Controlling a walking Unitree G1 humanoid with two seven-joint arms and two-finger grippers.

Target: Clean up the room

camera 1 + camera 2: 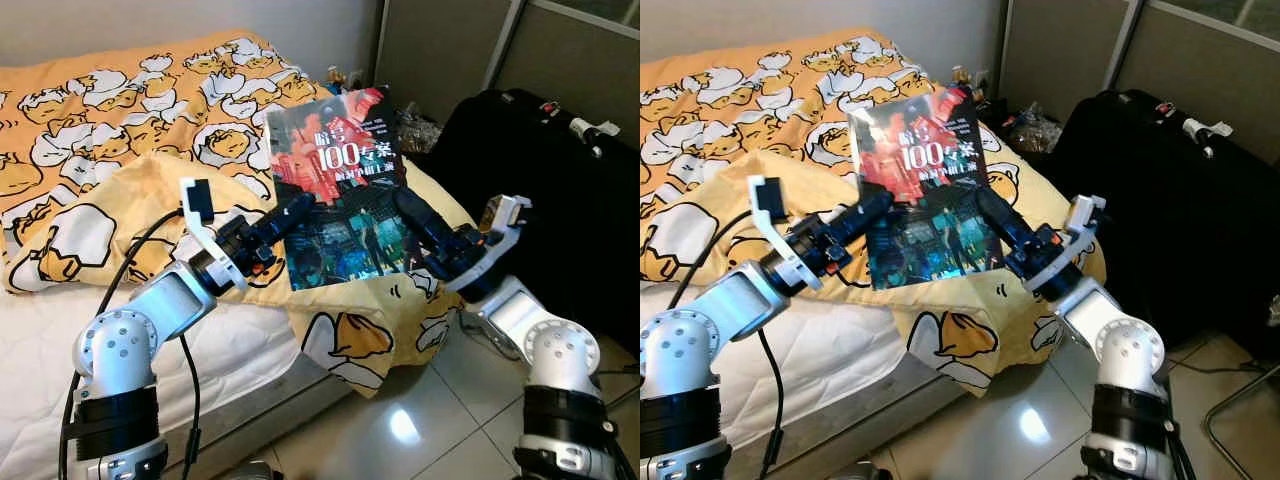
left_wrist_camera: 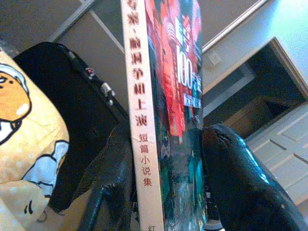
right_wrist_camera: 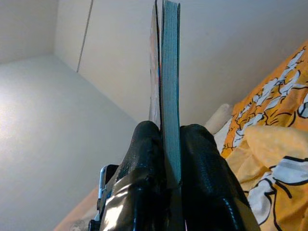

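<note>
We find the book point(image 1: 335, 190) held clear above the bed point(image 1: 120, 330), tilted with its cover toward the head camera, over the turned-back fold of the yellow duvet point(image 1: 120, 110). Both grippers are engaged. The left gripper point(image 1: 290, 222) has its jaws partly open around the book's spine edge, low on that side; the right gripper point(image 1: 412, 218) has its jaws closed narrow on the opposite page edge, also low. The right wrist view confirms a finger on each face of the book (front cover and back) with no visible gap; the left shows a gap between the front finger and the cover.

Beyond the book, past the far corner of the bed, stands a black suitcase point(image 1: 545, 170); some small clutter point(image 1: 415, 125) lies between it and the bed, too small to identify.

We judge the book a glossy paperback of moderate thickness: light, fairly stiff when shut, slippery on the cover. The page-edge hold risks fanning or creasing the leaves. We judge the spine side the sounder purchase, taken nearer mid-height, since the low holds leave the upper part unsupported and free to flex.
</note>
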